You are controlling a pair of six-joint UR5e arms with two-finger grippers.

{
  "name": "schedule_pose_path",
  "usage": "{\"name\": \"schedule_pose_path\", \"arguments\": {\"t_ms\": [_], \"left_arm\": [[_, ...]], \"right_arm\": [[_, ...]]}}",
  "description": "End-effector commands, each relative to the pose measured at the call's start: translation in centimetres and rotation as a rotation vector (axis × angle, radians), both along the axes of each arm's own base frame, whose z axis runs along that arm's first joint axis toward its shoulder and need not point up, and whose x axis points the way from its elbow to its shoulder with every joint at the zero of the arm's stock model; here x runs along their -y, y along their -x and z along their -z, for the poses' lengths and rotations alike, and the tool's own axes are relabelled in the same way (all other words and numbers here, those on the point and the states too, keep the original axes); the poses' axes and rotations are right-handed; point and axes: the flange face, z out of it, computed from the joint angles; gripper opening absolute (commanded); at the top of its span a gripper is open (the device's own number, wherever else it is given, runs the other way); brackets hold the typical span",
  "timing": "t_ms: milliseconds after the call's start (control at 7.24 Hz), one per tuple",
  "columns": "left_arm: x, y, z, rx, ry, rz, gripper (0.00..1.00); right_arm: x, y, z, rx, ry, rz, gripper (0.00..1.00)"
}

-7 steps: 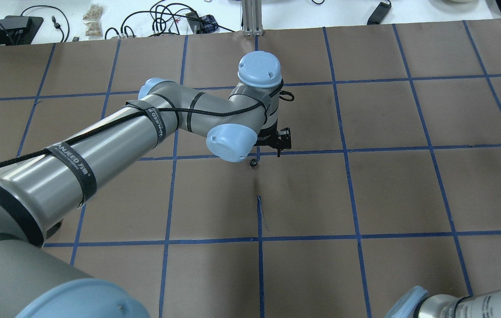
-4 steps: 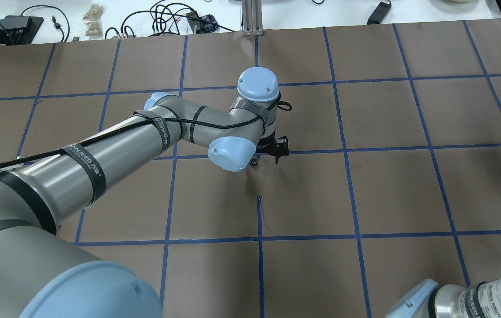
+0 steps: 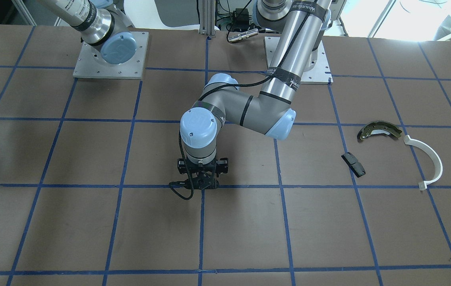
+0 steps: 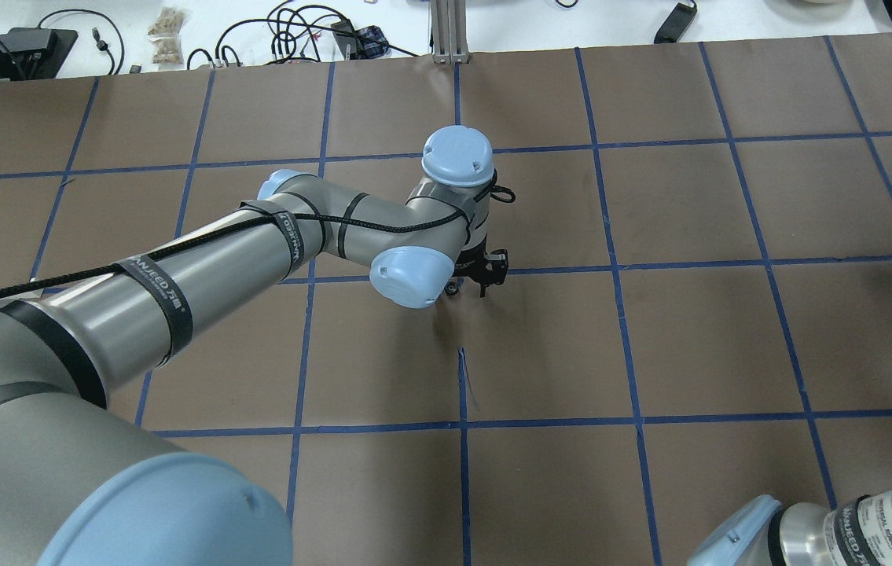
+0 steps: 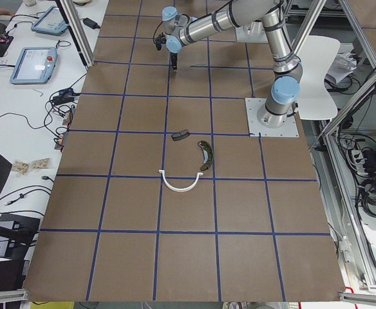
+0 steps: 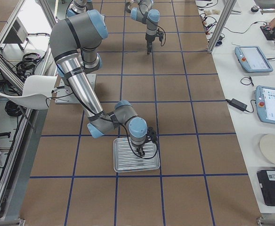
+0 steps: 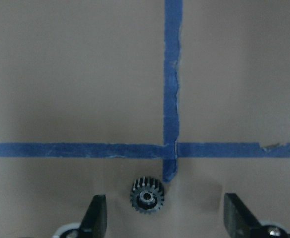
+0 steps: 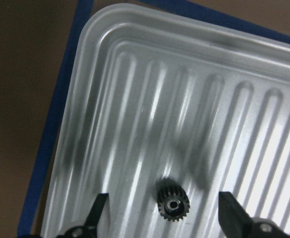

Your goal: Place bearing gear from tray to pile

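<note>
1. The gear (image 8: 172, 203) I'm after lies in the ribbed tray (image 8: 100, 34), between my right gripper's (image 8: 163, 220) wide-open jaws, untouched.
2. A second gear (image 7: 147, 195) sits on the table by a tape crossing, between the left gripper's (image 7: 165, 220) open jaws (no contact either).
3. The pile lies well apart: brake shoe (image 3: 378, 130), white arc (image 3: 436, 158), black block (image 3: 353, 164).
4. Brown paper (image 4: 540, 346) gridded with blue tape (image 4: 768, 267) covers the table; a white bench (image 5: 20, 129) carries cables and tablets (image 5: 35, 64).
</note>
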Motion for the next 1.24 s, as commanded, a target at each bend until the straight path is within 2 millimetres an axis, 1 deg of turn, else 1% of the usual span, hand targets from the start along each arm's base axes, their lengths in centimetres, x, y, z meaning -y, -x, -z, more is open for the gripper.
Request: {"name": "schedule_pose_path", "arguments": {"t_ms": [0, 138, 276, 414, 553, 691, 829, 967, 1105], "left_arm": [[0.7, -1.3, -0.1, 0.033, 0.015, 0.001, 0.11], [0.8, -1.5, 0.0, 0.035, 0.014, -0.002, 0.08], [0.8, -1.6, -0.2, 0.035, 0.017, -0.004, 0.07], [2.0, -3.1, -1.9, 0.027, 0.035, -0.016, 0.05], [3.4, -6.8, -3.3, 0.021, 0.032, 0.006, 0.05], [4.4, -11.9, -5.5, 0.03, -0.009, 0.06, 0.05], [5.0, -17.4, -7.6, 0.057, -0.02, 0.084, 0.05], [4.9, -23.1, -8.8, 0.087, -0.025, 0.172, 0.05], [4.4, -29.6, -9.2, 0.072, -0.044, 0.213, 0.05]], "right_arm": [[0.0, 0.0, 0.2, -0.001, -0.001, -0.011, 0.56], [-0.1, 0.0, 0.2, -0.002, -0.004, -0.037, 0.52], [-0.1, -0.1, 0.4, -0.001, -0.009, -0.045, 0.51], [-0.1, 0.0, 0.4, -0.002, -0.008, -0.045, 0.51], [-0.1, -0.1, 0.5, 0.0, -0.011, -0.045, 0.5], [-0.1, 0.0, 0.4, -0.002, -0.011, -0.045, 0.42], [-0.1, 0.0, 0.4, -0.004, -0.01, -0.046, 0.28], [-0.1, 0.0, 0.3, -0.005, -0.01, -0.043, 0.14], [-0.1, 0.1, -0.5, -0.017, -0.01, -0.043, 0.02]]}}
